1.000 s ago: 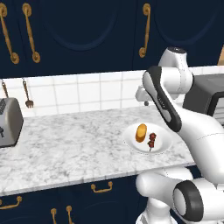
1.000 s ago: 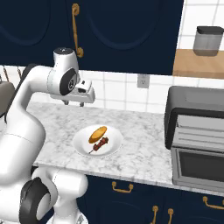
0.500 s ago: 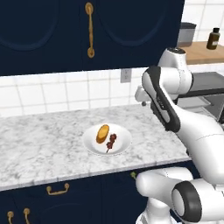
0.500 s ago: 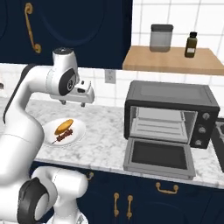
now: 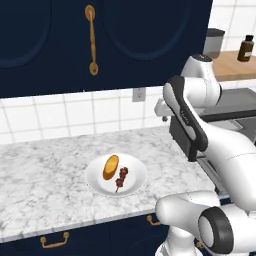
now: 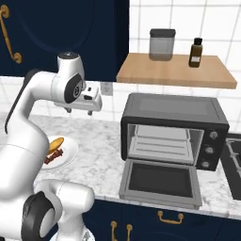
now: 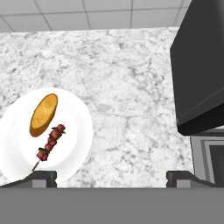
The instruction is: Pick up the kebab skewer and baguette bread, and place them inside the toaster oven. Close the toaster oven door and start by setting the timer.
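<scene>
White-plated on the marble desk (image 7: 131, 87), the kebab skewer (image 7: 50, 142) and baguette bread (image 7: 43, 113) were seen below and left of the gripper (image 7: 111, 177), held wide open and empty above them, while the toaster oven (image 6: 174, 129) to its right was left with its door (image 6: 160, 181) dropped, ready for loading.

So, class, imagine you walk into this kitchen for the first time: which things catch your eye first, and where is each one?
The toaster oven stands at the right of the marble counter with its door dropped flat open. To its left a white plate holds the baguette and the skewer side by side. The white arm hangs above the counter between them, its pincer open and holding nothing.
</scene>
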